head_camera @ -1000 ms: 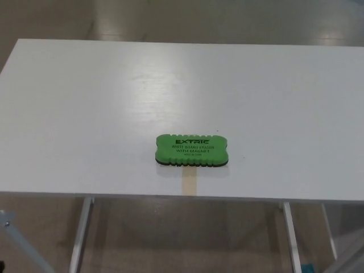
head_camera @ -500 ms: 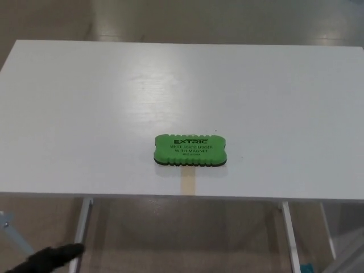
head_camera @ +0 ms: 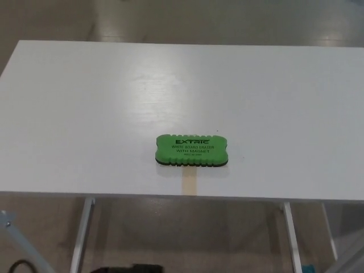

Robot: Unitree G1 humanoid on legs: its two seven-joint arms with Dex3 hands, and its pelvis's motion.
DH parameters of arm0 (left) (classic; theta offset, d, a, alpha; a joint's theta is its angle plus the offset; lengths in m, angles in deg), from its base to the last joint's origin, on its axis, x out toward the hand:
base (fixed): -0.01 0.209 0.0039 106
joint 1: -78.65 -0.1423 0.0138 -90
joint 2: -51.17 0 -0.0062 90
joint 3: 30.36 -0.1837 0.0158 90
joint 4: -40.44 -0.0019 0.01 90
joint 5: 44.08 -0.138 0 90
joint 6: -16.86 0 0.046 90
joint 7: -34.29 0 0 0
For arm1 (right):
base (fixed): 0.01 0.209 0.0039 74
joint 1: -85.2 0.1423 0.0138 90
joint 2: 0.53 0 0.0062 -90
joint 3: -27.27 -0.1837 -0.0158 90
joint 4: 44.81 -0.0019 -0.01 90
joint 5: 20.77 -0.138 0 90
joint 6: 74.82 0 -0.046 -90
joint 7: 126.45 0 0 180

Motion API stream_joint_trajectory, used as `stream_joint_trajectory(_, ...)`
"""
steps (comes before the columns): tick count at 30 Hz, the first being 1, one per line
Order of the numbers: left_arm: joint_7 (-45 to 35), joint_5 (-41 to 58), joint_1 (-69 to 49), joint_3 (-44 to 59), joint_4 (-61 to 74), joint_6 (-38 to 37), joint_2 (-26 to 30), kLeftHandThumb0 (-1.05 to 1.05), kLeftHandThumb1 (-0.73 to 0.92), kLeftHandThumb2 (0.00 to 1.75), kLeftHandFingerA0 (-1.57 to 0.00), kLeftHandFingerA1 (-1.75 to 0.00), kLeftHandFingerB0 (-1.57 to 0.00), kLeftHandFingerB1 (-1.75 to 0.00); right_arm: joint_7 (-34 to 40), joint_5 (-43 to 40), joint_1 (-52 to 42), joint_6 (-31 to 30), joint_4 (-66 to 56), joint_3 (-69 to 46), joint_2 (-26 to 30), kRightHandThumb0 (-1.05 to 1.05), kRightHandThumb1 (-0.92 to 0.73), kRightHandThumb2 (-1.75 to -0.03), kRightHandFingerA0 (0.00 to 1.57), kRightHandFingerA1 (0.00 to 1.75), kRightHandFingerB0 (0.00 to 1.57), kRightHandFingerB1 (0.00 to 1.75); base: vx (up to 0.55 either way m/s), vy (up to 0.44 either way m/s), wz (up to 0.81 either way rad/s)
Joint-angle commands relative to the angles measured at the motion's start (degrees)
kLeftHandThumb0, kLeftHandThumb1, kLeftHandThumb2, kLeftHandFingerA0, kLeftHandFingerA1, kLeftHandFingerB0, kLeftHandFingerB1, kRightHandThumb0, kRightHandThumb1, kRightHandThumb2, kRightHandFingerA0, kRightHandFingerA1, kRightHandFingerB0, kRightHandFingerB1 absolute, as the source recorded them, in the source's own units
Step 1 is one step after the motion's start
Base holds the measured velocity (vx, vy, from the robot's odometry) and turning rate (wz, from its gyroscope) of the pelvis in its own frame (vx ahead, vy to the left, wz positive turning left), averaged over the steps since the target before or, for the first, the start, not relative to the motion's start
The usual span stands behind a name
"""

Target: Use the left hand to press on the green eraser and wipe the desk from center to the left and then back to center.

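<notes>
The black shape that stood at 7 o'clock in the picture half a second ago is gone from that corner, and now only a dark sliver, likely the left hand (head_camera: 134, 268), shows at the bottom edge nearer 6 o'clock, below the table. So little of it shows that I cannot tell whether it is open or closed. The right hand is not in view at all. The green eraser (head_camera: 191, 151) has not moved. It lies flat, printed side up and long side across, a little toward 6 o'clock from the middle of the white table (head_camera: 85, 102), close to the near edge and untouched. The step in hand looks like the reach, so no wiping has begun. To do it well, the hand should come up over the near edge and settle flat on the middle of the eraser's top, not on an end, so the pad does not tip or twist. The press should go straight down before any slide begins. The stroke should then run level toward 9 o'clock, parallel to the near edge, because drifting toward 6 o'clock could push the eraser off the table. Counted: one eraser, one table, two table legs (head_camera: 82, 233) showing underneath, and one tan strip (head_camera: 188, 183) on the table just at 6 o'clock from the eraser.
</notes>
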Motion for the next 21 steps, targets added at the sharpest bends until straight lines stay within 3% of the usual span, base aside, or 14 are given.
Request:
stream_joint_trajectory(1,-1.85,3.36,6.49,-2.24,8.12,6.47,0.6,-0.31,0.65,0.59,-0.53,-0.41,-0.5,-0.35,-0.35,1.12,0.23,2.77,2.01,0.87,1.14,-0.35,-0.67,-0.61,0.59,0.53,0.5,0.37,0.0,0.0,0.0)
stream_joint_trajectory(10,4.5,-2.06,24.45,-1.97,4.88,6.54,-5.7,-0.36,0.66,0.59,-0.51,-0.4,-0.38,-0.33,-1.55,-0.69,0.57,2.55,3.7,0.26,0.97,-0.36,-0.68,-0.61,0.6,0.53,0.5,0.37,0.0,0.0,0.0)
stream_joint_trajectory(12,7.87,-4.09,28.26,-1.39,3.42,7.24,-7.86,-0.39,0.65,0.59,-0.43,-0.36,-0.31,-0.32,-3.1,-1.45,0.93,1.84,3.53,0.05,0.99,-0.36,-0.67,-0.61,0.6,0.54,0.5,0.37,0.0,0.0,0.0)
stream_joint_trajectory(13,9.27,-5.13,30.07,-1.32,2.44,7.41,-8.96,-0.37,0.64,0.6,-0.29,-0.3,-0.3,-0.33,-3.3,-1.4,1.04,1.6,3.45,0.06,1.11,-0.36,-0.68,-0.61,0.6,0.55,0.5,0.37,0.0,0.0,0.0)
stream_joint_trajectory(14,9.89,-5.65,30.89,-1.28,1.98,7.5,-9.52,-0.37,0.64,0.6,-0.29,-0.3,-0.3,-0.33,-3.42,-1.39,1.1,1.5,3.43,0.05,1.16,-0.36,-0.68,-0.61,0.6,0.55,0.5,0.37,0.0,0.0,0.0)
stream_joint_trajectory(15,14.9,-11.91,34.95,-2.0,-0.73,6.66,-11.25,-0.35,0.67,0.61,-0.68,-0.41,-0.31,-0.35,-3.52,-1.07,1.09,1.82,3.53,0.26,1.33,-0.35,-0.68,-0.61,0.6,0.57,0.5,0.37,0.0,0.0,0.0)
stream_joint_trajectory(18,19.77,-18.16,38.42,-2.88,-4.14,4.43,-13.29,-0.32,0.71,0.62,-0.72,-0.42,-0.34,-0.36,-3.33,-0.66,0.98,2.11,3.56,0.46,1.33,-0.36,-0.68,-0.61,0.6,0.58,0.5,0.37,0.0,0.0,0.0)
stream_joint_trajectory(21,25.25,-21.11,42.01,-3.25,-10.06,3.12,-17.15,-0.28,0.78,0.63,-0.78,-0.44,-0.49,-0.38,-3.36,-0.16,0.61,2.48,3.16,0.86,1.46,-0.35,-0.68,-0.6,0.61,0.63,0.53,0.38,0.0,0.0,0.0)
